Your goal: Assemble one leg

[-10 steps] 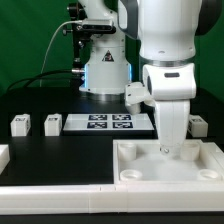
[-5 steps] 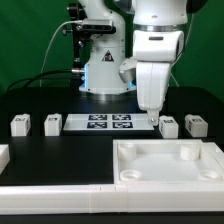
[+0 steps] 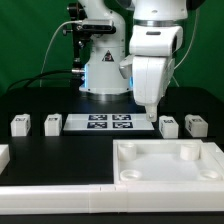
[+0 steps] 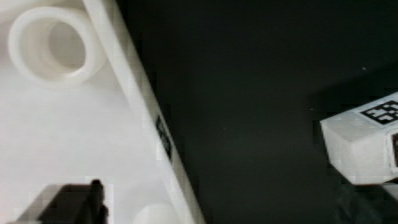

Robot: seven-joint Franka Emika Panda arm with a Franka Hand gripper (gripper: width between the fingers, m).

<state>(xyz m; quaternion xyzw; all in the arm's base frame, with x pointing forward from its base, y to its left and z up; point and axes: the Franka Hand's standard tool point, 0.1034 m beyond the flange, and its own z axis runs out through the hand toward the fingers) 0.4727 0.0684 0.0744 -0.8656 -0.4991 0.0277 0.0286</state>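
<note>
Four legs, small white blocks, stand in a row on the black table: two at the exterior view's left point(image 3: 20, 125) point(image 3: 52, 124) and two at its right point(image 3: 169, 127) point(image 3: 197, 125). My gripper point(image 3: 150, 117) hangs empty well above the table, close beside the nearer right leg on its left side, not touching it. The wrist view shows that leg point(image 4: 361, 140) with its tag at the picture's edge. One dark finger point(image 4: 71, 205) shows over the tray-like part point(image 4: 71, 130). The gripper point(image 4: 210, 195) stands wide open.
The large white tray-like part point(image 3: 170, 172) with corner sockets lies in front of the gripper. The marker board point(image 3: 108, 123) lies between the leg pairs. Another white part point(image 3: 3, 155) pokes in at the left edge. The robot base point(image 3: 105, 70) stands behind.
The gripper has risen out of the tray-like part and moved back and to the exterior view's left, ending beside the nearer right leg. The parts have not moved.
</note>
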